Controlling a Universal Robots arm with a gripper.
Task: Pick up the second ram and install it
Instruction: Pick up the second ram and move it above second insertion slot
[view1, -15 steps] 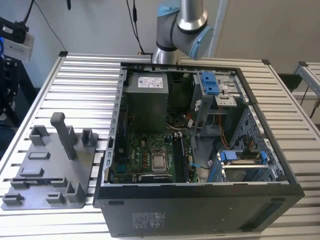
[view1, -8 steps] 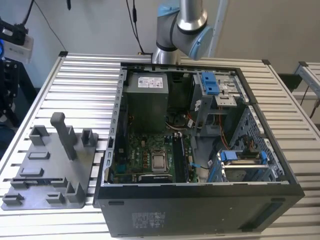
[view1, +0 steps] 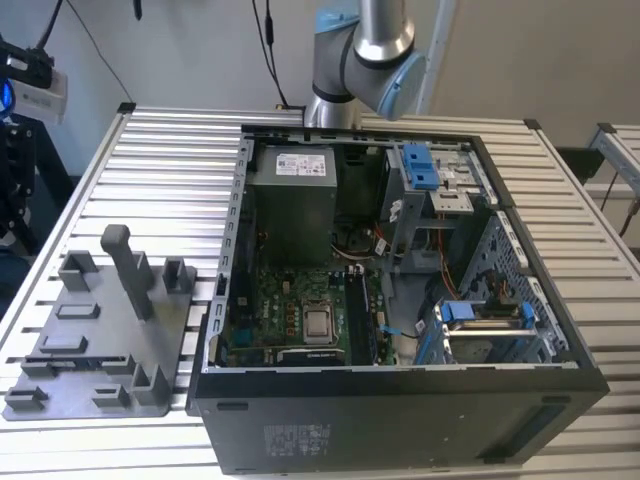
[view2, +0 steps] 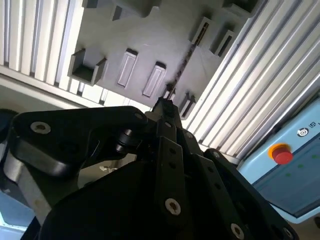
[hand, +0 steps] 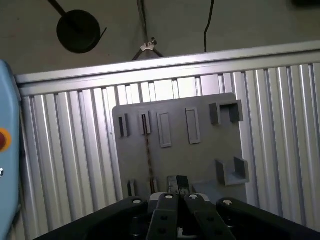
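Note:
The second ram (hand: 148, 150) is a thin dark strip standing on edge in the slotted holders of the grey tray (hand: 200, 165). In the second wrist view the second ram (view2: 182, 67) runs across the tray (view2: 150, 40) toward my fingertips. My gripper (hand: 178, 183) hangs well above the tray, slightly to one side of the strip, and its fingers look shut with nothing between them. The same black gripper (view2: 165, 103) tapers to a closed tip in the second wrist view. In the exterior view the tray (view1: 60, 375) lies left of the open computer case (view1: 400, 300).
Grey blocks and a tall post (view1: 128, 268) stand on the tray. The case holds a motherboard (view1: 300, 310), a power supply (view1: 292, 195) and blue-tabbed drive cages (view1: 485, 320). The arm's elbow (view1: 370, 50) is behind the case. A red button (view2: 282, 153) sits on a light blue box.

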